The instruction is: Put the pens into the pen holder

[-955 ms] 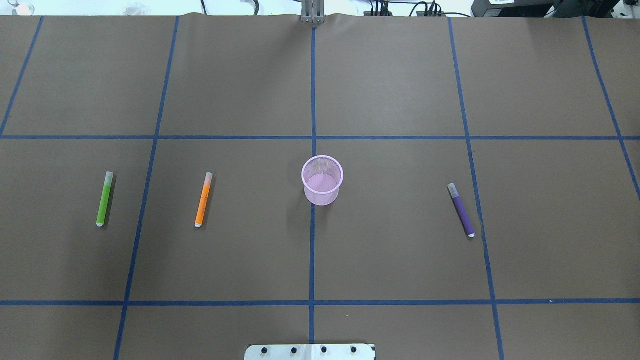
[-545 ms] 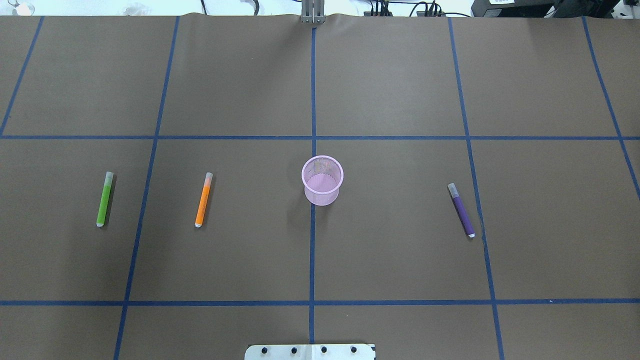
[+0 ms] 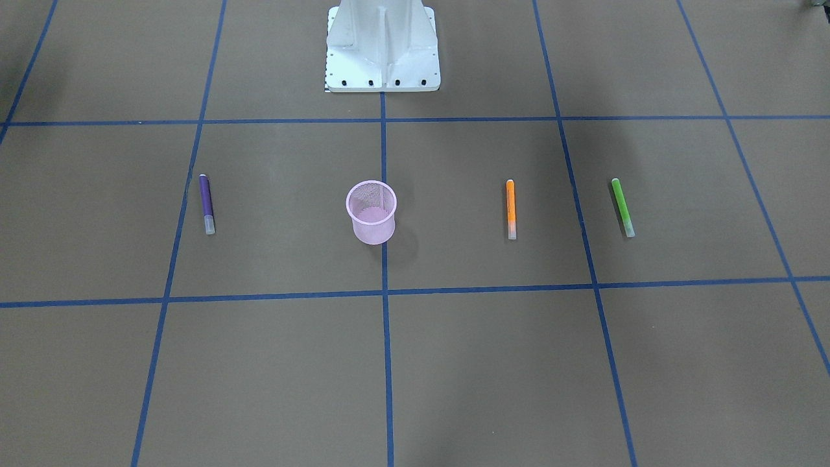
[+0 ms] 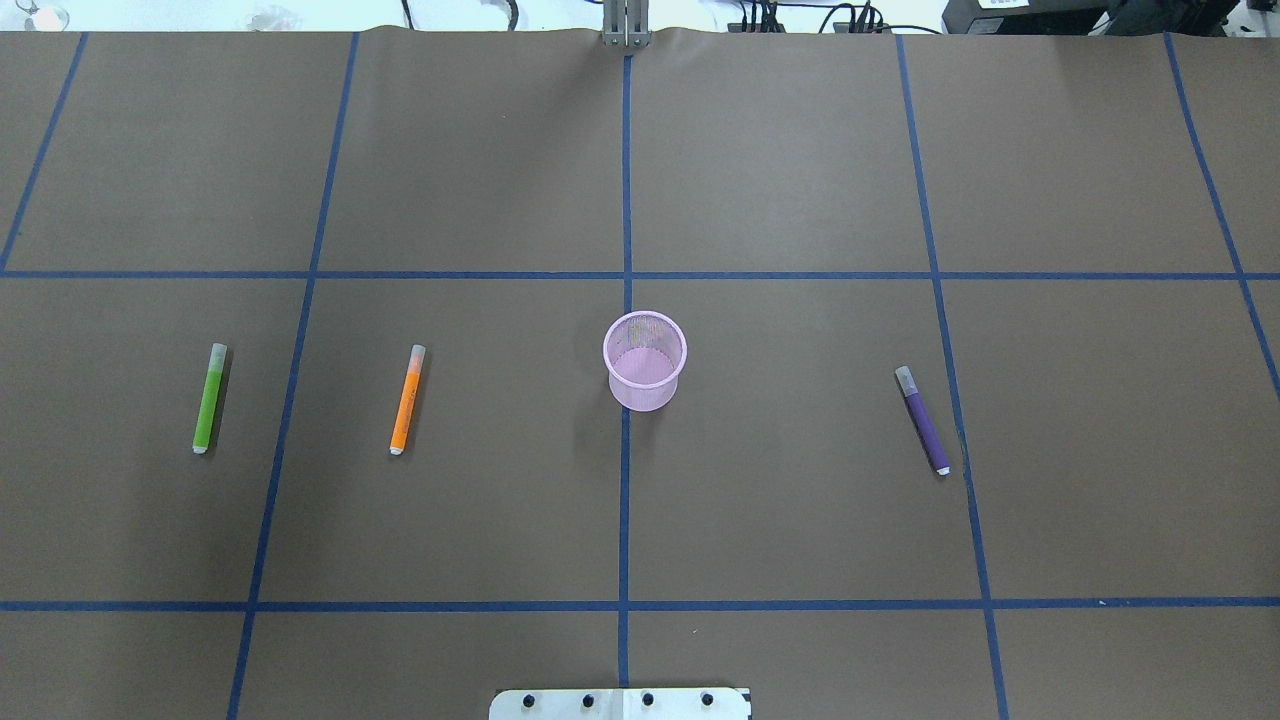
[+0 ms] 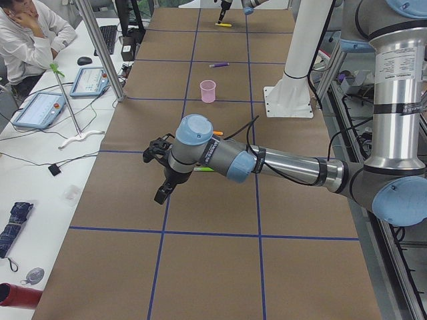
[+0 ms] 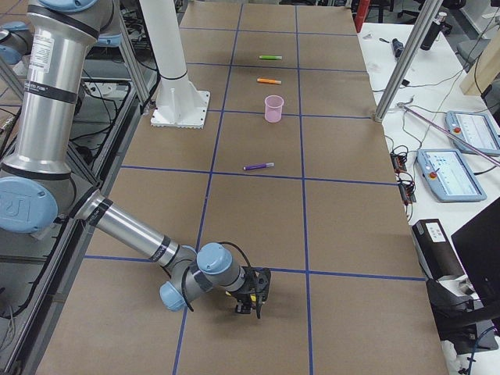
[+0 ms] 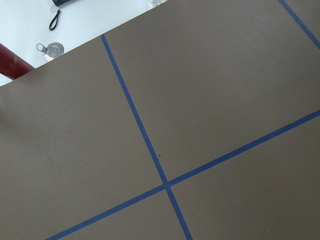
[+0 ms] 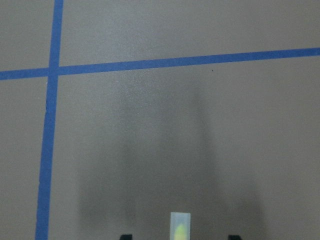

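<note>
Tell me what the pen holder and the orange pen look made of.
Pen holder: pink wire mesh, probably painted metal; the wall is a fine see-through grid. Orange pen: likely plastic, a smooth matte body with a translucent whitish cap.

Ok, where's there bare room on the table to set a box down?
The whole row of squares beyond the holder is bare. So is the row nearest the base plate. Open gaps lie between holder and purple pen, and holder and orange pen. Tightest: between orange pen and green pen.
</note>
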You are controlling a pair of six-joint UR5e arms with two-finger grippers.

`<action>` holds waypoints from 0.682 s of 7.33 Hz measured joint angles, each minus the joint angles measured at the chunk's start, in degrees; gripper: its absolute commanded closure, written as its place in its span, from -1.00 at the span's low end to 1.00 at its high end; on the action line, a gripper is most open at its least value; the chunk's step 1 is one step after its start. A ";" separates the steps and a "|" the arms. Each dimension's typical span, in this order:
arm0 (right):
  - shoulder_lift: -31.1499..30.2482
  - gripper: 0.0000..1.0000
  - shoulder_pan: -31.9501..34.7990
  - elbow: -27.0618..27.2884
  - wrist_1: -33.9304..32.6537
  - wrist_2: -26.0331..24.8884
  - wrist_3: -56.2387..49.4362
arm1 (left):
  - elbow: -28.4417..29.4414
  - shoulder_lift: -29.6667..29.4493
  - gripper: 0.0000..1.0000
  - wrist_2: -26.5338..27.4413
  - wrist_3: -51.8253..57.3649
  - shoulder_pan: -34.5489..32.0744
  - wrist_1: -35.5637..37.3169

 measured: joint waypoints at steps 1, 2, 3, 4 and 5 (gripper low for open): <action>0.10 -0.10 -0.75 -0.04 0.04 -0.17 0.03 | 0.00 0.01 -1.00 -0.02 0.00 0.00 0.00; 0.17 0.09 -1.39 -0.06 0.05 -0.47 0.04 | 0.00 0.01 -1.00 0.00 0.00 0.00 0.00; 0.20 0.39 -2.03 -0.15 0.01 -0.94 0.05 | 0.00 0.02 -1.00 0.01 0.00 0.00 0.00; 0.22 0.98 -2.49 -0.29 0.01 -1.25 0.05 | 0.00 0.02 -1.00 0.02 0.00 0.00 0.00; 0.22 1.00 -2.69 -0.44 0.04 -1.38 0.03 | 0.00 0.04 -1.00 0.02 0.00 0.00 0.00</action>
